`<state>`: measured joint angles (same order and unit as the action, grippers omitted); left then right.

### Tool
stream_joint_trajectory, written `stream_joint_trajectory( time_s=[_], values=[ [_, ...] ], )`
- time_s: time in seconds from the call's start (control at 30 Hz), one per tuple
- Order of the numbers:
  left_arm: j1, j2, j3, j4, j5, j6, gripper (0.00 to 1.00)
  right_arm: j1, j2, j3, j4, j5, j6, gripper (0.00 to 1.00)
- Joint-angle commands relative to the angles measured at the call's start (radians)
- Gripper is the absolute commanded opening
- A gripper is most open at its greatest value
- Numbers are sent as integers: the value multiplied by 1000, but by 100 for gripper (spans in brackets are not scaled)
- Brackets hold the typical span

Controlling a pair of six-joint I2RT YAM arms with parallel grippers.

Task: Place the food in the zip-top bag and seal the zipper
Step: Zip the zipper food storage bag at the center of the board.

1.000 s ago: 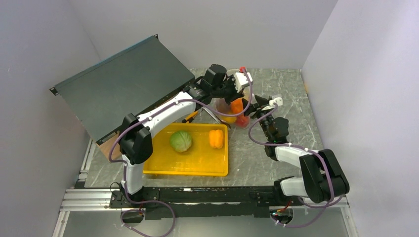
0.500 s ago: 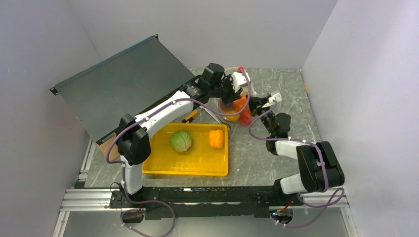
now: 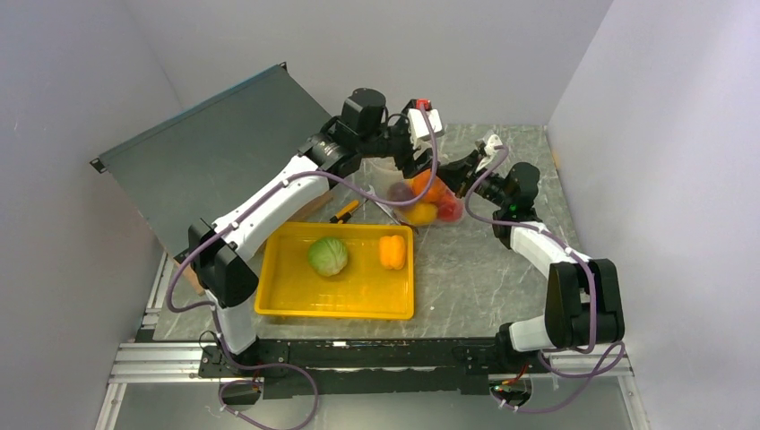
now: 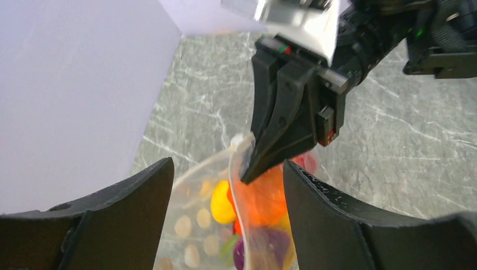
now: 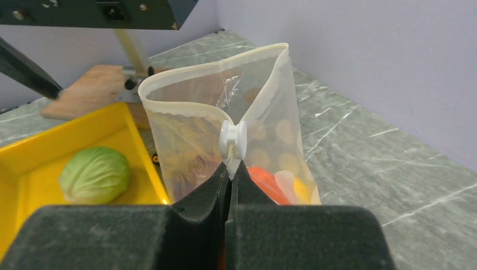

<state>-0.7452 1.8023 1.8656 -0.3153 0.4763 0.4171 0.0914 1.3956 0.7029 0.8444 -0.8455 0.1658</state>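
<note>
There are two arms and two claws. The right claw (image 5: 230,174) is pinched tight on the top edge of the one bag (image 5: 185,146). It grips right under a little white tab on the zipper (image 5: 180,109). The left claw (image 4: 228,166) is wide open and has hold of nothing. Its two fingers (image 4: 112,225) sit one on each side of the bag, and I cannot tell if they touch it.

The bag stands up on the table (image 3: 502,269) at the far side, just past the far right corner of the tray (image 3: 296,300). Its mouth is open in a loop, and the white zipper runs all the way round it. The bag is see-through with pale round dots.

Inside the bag I can see four colours of toy food: one orange bit (image 4: 264,197), two yellow bits (image 4: 222,202), one purple bit (image 4: 264,247) and some red (image 4: 304,163). They are piled close, so I cannot count them for sure.

There is one yellow tray. Two foods lie in it, set apart: one green cabbage (image 3: 328,256) near the middle and one orange toy (image 3: 392,252) to the right of it.

One big dark board (image 3: 224,152) leans at the back left.
</note>
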Motion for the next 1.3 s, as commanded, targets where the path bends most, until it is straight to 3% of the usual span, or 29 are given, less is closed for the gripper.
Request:
stream_joint_trajectory(
  time_s=[0.0,0.2,0.4,1.0,1.27],
  values=[
    [-3,54,159,-90,136,95,76,-16,-23,82,-128,-164,-27,0],
    [1,145,305,-237,250,175,71,-23,-24,82,-120,-211,-21,0],
    [9,161,286,-266,327,207,57,-30,-38,84,-154,-221,-49,0],
    [12,234,304,-270,313,224,41,-34,-26,85,-155,-248,-51,0],
    [16,226,281,-251,310,228,18,-34,-17,74,-132,-230,-43,0]
  ],
)
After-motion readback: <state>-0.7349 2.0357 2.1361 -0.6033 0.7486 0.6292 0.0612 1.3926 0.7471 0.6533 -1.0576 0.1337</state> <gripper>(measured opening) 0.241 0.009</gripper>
